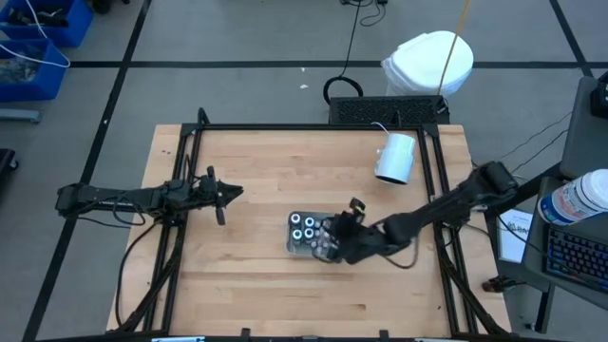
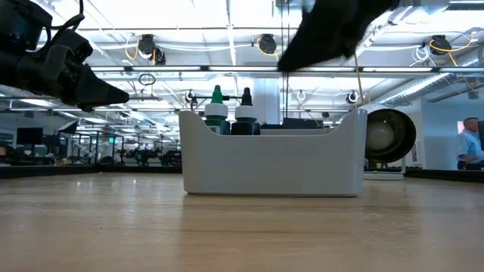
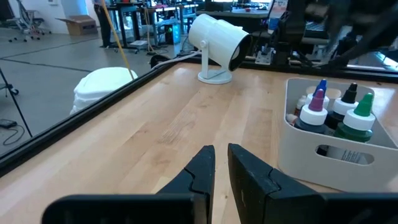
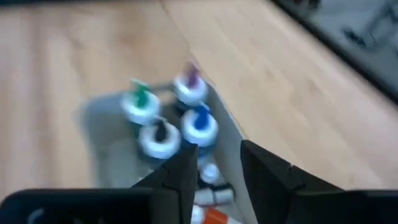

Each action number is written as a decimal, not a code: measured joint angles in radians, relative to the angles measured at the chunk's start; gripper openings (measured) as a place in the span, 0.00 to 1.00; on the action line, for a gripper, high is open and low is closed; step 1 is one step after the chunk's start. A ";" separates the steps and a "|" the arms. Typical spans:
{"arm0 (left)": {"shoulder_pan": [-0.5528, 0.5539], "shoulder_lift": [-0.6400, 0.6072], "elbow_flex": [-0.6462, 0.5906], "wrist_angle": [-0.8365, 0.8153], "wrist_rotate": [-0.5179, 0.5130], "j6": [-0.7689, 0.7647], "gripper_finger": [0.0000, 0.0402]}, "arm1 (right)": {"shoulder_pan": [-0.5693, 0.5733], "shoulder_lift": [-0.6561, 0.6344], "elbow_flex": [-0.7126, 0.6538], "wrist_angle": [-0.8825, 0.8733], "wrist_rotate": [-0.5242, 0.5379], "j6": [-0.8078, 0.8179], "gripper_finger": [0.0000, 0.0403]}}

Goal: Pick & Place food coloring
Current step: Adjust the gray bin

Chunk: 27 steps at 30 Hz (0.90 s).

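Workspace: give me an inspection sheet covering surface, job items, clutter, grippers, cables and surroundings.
Surface: wooden table, bare apart from the items below.
Job's things: four food coloring bottles with green, blue, purple and black tips stand upright in a white tray near the table's middle; more small items lie in the tray, too blurred to name.
Clutter: a white lamp-like device lies near the far edge.
Grippers: right gripper sits over the tray beside the bottles, jaws apart, holding nothing visible. Left gripper waits over the left part of the table, jaws nearly together, empty.
Cables: a black loop lies on the floor beyond the table.
Surroundings: blue bins, a white bag, and a person in the distance.
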 joint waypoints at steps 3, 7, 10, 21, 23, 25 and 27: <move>0.000 0.000 0.000 0.000 0.002 0.001 0.13 | 0.060 -0.058 0.001 0.002 0.079 -0.068 0.21; 0.000 0.000 0.000 -0.028 0.120 0.004 0.13 | 0.150 -0.111 0.001 -0.084 0.168 -0.062 0.05; -0.004 0.001 0.000 -0.052 0.261 0.015 0.11 | 0.218 -0.122 0.001 -0.156 0.213 0.024 0.02; -0.167 0.214 0.000 0.062 0.347 0.055 0.01 | 0.345 -0.067 -0.003 -0.511 0.118 0.562 0.00; -0.187 0.286 0.000 0.149 0.338 0.073 0.01 | 0.351 -0.055 -0.017 -0.519 0.067 0.610 0.00; -0.202 0.368 0.000 0.221 0.340 0.101 0.01 | 0.355 -0.049 -0.039 -0.519 0.043 0.650 0.00; -0.210 0.454 0.000 0.278 0.341 0.123 0.01 | 0.361 -0.048 -0.071 -0.518 0.023 0.702 0.00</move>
